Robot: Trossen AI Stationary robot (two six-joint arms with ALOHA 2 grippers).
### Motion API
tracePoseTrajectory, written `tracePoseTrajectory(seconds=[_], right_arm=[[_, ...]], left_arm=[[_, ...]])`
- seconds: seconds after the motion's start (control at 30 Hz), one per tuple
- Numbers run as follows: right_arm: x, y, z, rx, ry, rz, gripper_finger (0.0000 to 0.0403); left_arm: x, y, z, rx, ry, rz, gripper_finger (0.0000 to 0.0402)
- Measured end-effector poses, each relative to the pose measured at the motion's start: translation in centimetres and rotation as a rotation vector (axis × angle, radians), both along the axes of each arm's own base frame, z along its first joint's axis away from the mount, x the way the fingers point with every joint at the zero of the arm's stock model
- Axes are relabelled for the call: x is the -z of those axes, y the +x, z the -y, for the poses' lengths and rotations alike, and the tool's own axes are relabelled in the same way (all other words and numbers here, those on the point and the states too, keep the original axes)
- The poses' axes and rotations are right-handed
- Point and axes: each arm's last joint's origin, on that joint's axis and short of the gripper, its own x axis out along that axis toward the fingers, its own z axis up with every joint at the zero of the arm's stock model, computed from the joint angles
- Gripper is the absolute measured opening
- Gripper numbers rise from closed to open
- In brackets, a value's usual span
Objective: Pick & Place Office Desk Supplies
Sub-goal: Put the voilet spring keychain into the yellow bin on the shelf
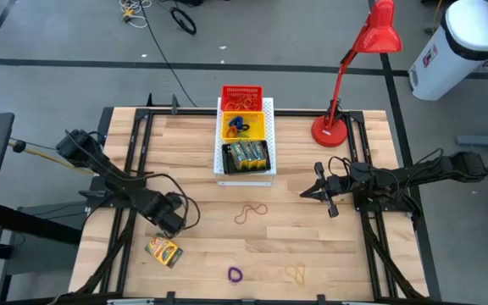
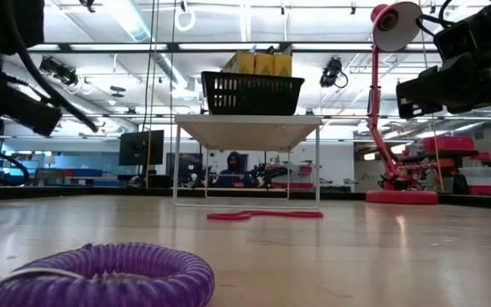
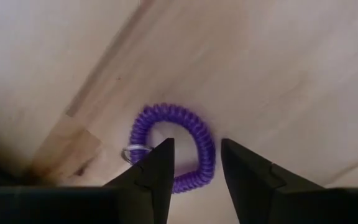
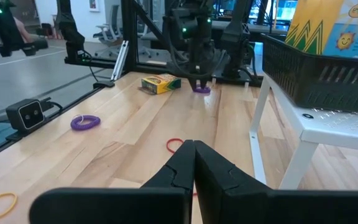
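Left tool (image 3: 196, 144) parted, empty, over purple coil loop (image 3: 207, 149) toward surface's (image 3: 278, 74) left front corner; lower squarely, straddle one coil side, then close; right tool (image 4: 194, 163) closed, idle

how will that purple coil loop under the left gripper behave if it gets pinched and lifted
The purple coil loop looks springy, so it will likely squash and stretch rather than hold shape. It lies flat, so rolling seems unlikely. The left gripper's open fingers straddle one side, so it may dangle lopsided.

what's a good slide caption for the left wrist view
Left gripper, fingers apart, poised over a purple coil loop on the wooden table.
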Motion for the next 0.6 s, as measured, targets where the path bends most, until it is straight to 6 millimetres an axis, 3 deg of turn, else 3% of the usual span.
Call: tracePoseTrajectory(seconds=[0.17,0.43,0.6], right_arm=[[0.0,0.0,0.0,0.000,0.000,0.000,0.0013],[0.0,0.0,0.0,0.000,0.000,0.000,0.0013],[0.0,0.0,0.0,0.000,0.000,-0.001,0.0013]], left_arm=[[0.3,-0.2,0.1,0.012,-0.016,0.009,0.0120],[0.1,0.0,0.2,0.056,0.002,0.026,0.0014],[-2.4,1.1,0.5,0.135,0.113,0.077,0.0015]])
